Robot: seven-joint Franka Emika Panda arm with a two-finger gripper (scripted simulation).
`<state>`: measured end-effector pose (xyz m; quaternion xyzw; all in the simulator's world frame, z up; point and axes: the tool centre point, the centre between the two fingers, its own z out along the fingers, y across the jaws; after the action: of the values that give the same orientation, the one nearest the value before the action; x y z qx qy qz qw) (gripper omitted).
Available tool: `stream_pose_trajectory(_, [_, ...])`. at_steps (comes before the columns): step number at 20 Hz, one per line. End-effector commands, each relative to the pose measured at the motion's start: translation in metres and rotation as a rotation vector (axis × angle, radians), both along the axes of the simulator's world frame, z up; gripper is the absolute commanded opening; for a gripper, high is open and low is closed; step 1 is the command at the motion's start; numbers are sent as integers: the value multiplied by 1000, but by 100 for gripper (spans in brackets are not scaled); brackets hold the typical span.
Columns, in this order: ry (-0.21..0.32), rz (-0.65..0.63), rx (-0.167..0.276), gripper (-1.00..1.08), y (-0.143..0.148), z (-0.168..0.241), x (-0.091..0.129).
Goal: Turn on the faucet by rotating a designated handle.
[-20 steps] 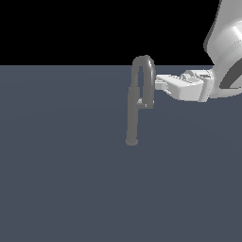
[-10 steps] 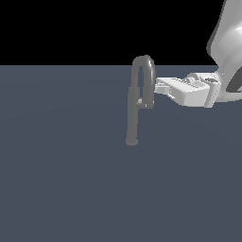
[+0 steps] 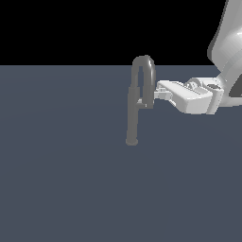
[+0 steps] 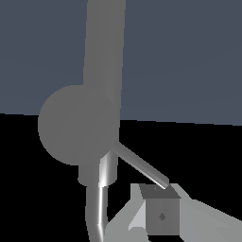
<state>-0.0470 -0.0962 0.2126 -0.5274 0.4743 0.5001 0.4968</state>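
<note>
The dull-grey faucet [image 3: 133, 113] stands upright on the dark floor, and its gooseneck spout [image 3: 143, 60] arches over toward the exterior view's right. The handle [image 3: 141, 100] is a short stub on the post at mid-height, under the spout's end. My gripper [image 3: 159, 94] reaches in level from the exterior view's right, with its tips just beside the spout's end and a little above the handle. In the wrist view the handle [image 4: 141, 165] is a thin rod slanting off the faucet [image 4: 105, 52], and its tip touches my gripper [image 4: 159, 191]. The fingers look pressed together and hold nothing.
The white arm [image 3: 227, 52] comes down at the exterior view's right edge. The flat dark grey floor [image 3: 61, 179] lies all around the faucet's small round base [image 3: 132, 141].
My gripper has dropped a little beside the spout's end, toward the handle's height. The faucet and its handle show no visible movement.
</note>
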Motion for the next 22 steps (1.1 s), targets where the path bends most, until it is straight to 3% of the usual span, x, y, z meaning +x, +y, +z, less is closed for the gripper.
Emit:
stream_pose_trajectory(1, [6, -1, 0, -100, 0, -8, -2])
stream_pose_trajectory(7, [44, -5, 4, -100, -1, -52, -14])
stream_pose_trajectory(8, [44, -5, 4, -100, -1, -52, -14])
stream_pose_trajectory(9, [-6, 5, 3, -100, 0, -22, -4])
stream_pose_trajectory(19, [42, -5, 4, -100, 0, -76, -2])
stream_pose_trajectory(20, [-19, 12, 10, -100, -1, -37, 6])
stream_pose_trajectory(22, [-8, 10, 9, -100, 0, -47, 8])
